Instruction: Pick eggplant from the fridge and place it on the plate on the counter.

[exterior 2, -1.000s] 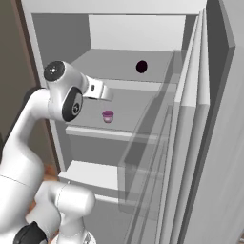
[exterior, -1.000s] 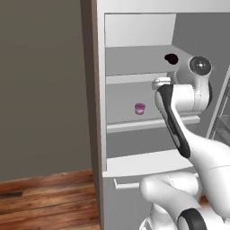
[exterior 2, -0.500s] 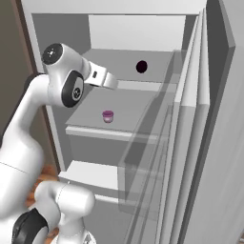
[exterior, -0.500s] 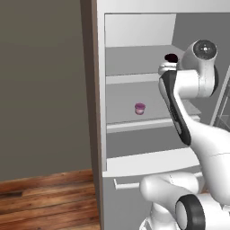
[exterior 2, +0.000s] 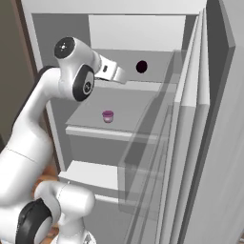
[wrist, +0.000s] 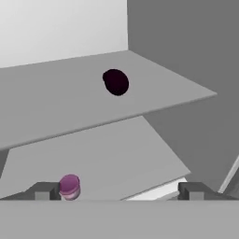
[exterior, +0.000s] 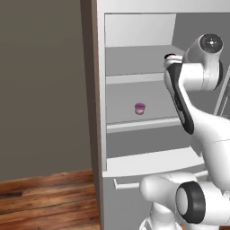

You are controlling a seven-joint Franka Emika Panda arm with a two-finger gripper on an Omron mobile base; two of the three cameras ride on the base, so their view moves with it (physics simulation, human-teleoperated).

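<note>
The eggplant is a small dark, near-black oblong lying on the upper shelf of the open fridge. In the hand view the eggplant sits ahead and above, well beyond the fingers. My gripper is raised to that shelf's front edge, left of the eggplant and apart from it. My gripper is open, with nothing between its fingertips. From the left base view the eggplant peeks out behind my arm. The plate and the counter are out of view.
A small pink-purple cup stands on the middle shelf, below my hand; the cup is beside the left fingertip in the hand view. The fridge door stands open at the right. A drawer with a bar handle sits low.
My arm has risen and the hand has moved from just below the upper shelf's front edge up to it, closer to the eggplant. The jaws stayed wide apart.
</note>
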